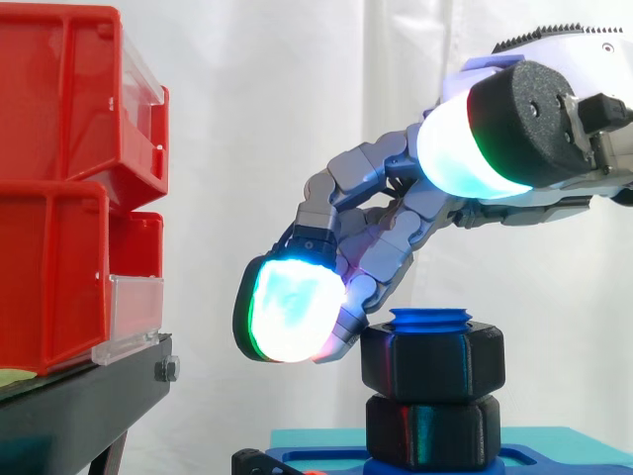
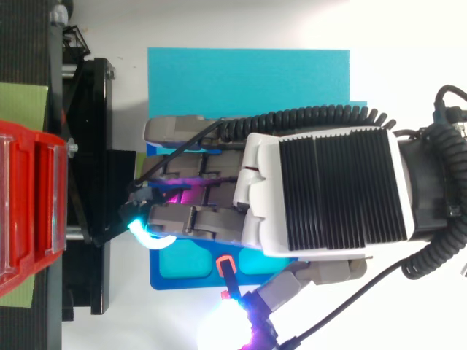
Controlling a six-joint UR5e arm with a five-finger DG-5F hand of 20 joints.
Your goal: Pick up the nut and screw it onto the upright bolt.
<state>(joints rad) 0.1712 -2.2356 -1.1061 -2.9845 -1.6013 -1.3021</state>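
A black hex nut (image 1: 432,361) sits on the blue threaded bolt (image 1: 430,319), whose top pokes out just above it. A second black hex piece (image 1: 432,430) lies underneath, on the blue base (image 1: 554,457). My hand (image 1: 396,228) reaches in from the right and slopes down over the nut's left side. Its fingers are loosely extended, and their tips (image 1: 346,327) are close to the nut's upper left edge; I cannot tell whether they touch. The thumb pad (image 1: 292,312) glows white-green, apart from the nut. In the top view the hand (image 2: 328,189) covers the bolt and nut.
Stacked red bins (image 1: 59,198) stand on a black stand (image 1: 79,406) at the left, close to the fingertips. The blue base (image 2: 175,266) rests on a teal mat (image 2: 248,73). A white curtain hangs behind.
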